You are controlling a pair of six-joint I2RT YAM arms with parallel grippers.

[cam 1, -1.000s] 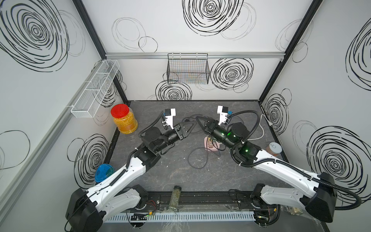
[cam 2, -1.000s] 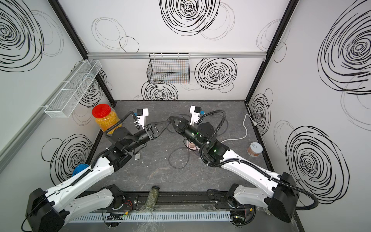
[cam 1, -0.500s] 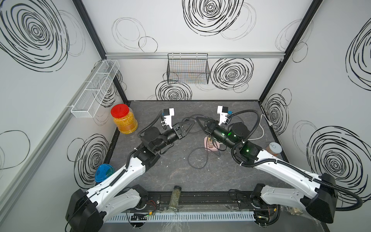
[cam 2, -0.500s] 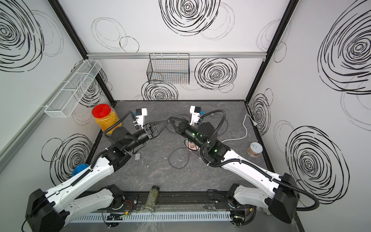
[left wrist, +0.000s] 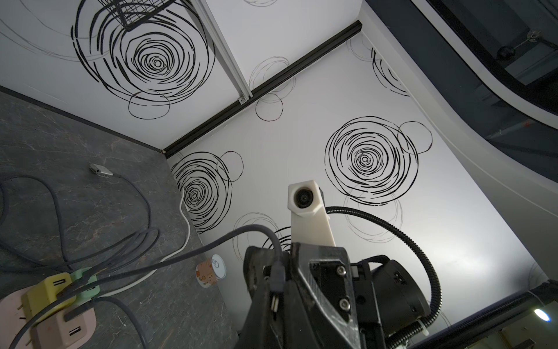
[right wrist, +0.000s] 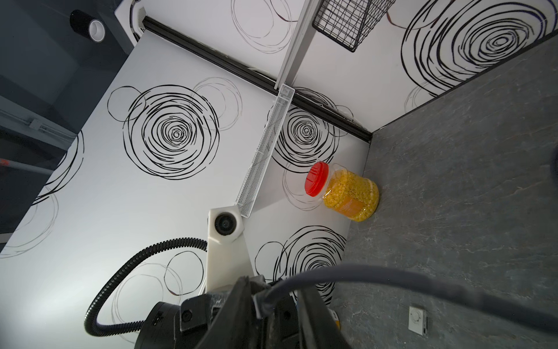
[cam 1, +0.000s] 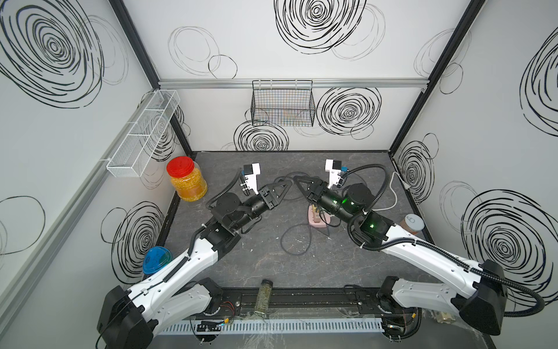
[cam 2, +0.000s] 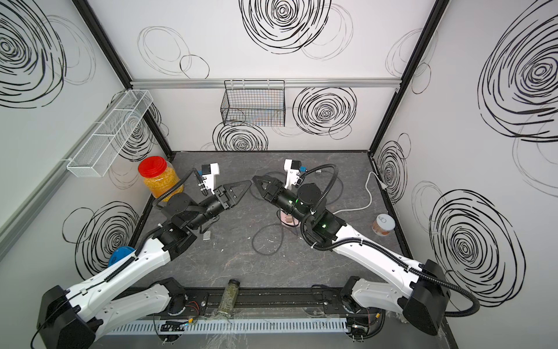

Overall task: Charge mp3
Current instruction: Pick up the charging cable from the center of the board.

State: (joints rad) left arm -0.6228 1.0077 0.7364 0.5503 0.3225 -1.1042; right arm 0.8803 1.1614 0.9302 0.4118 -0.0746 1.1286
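The two arms reach in over the grey table (cam 1: 271,263) and meet tip to tip in the air, raised above the pastel USB charging block (left wrist: 45,296) and a little to its left-arm side. Within the last second the grip has changed sides. The left gripper (cam 2: 248,183) has clamped down and is now clenched on the end of the grey cable (right wrist: 392,276). The right gripper (cam 2: 255,179), tight a moment ago, has begun to let go, and in the right wrist view the cable passes between its parted jaws with room on either side.

This reads as a handover nearly done. The cable trails back down to the charging block and appears to be plugged in there. The mp3 player (cam 2: 206,236), a small pale square, lies flat on the table well apart from the block, under the left arm. The plug (left wrist: 276,284) hangs with its metal tip bare, so the left arm likely carries it down to the player next.
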